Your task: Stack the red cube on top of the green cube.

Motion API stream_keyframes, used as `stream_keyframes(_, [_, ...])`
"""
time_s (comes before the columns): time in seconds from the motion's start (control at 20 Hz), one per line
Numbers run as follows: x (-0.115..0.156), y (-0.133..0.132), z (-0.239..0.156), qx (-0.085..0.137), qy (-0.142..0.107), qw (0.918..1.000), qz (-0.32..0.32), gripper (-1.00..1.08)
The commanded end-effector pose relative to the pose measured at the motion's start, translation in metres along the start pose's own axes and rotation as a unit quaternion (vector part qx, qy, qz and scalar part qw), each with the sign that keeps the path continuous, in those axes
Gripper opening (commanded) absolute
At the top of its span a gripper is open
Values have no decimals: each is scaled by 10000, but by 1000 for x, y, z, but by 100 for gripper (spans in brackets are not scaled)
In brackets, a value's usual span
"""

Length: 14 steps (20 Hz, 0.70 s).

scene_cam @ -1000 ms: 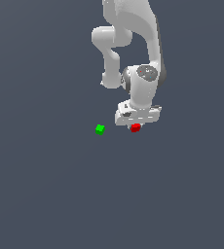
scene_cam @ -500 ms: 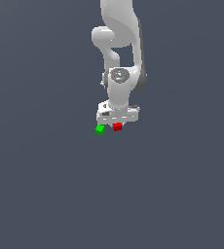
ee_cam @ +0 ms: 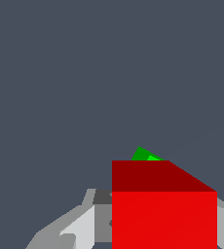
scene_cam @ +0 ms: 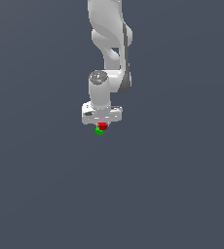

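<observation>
The red cube (scene_cam: 102,126) is held in my white gripper (scene_cam: 102,124), whose fingers are shut on it. The green cube (scene_cam: 99,132) lies on the grey floor right below it, mostly covered by the red cube; whether the two touch I cannot tell. In the wrist view the red cube (ee_cam: 163,209) fills the space between the fingers (ee_cam: 80,228), and only a small corner of the green cube (ee_cam: 144,155) shows past its edge.
The flat grey floor (scene_cam: 182,194) stretches all around. The white arm (scene_cam: 109,44) rises above the gripper in the exterior view.
The gripper has carried the red cube toward the exterior view's left, from beside the green cube to right over it. The green cube has stayed in place.
</observation>
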<state>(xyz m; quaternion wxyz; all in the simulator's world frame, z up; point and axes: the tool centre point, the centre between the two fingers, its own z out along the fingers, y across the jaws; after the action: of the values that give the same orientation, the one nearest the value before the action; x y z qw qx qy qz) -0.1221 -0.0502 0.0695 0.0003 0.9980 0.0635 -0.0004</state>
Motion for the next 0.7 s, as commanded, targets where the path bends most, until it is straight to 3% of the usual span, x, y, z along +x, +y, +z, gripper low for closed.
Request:
stream_keyframes(0.0, [-3,10,2,-1,5,10000,-9,-100])
stream_keyframes(0.45, [-4,17,4,2,4,10000,-10,-100])
stream_keyframes(0.5, [-4,17,4,2,4,10000,-10,100])
stream_keyframes(0.65, [-4,17,4,2,4,10000,-10,100])
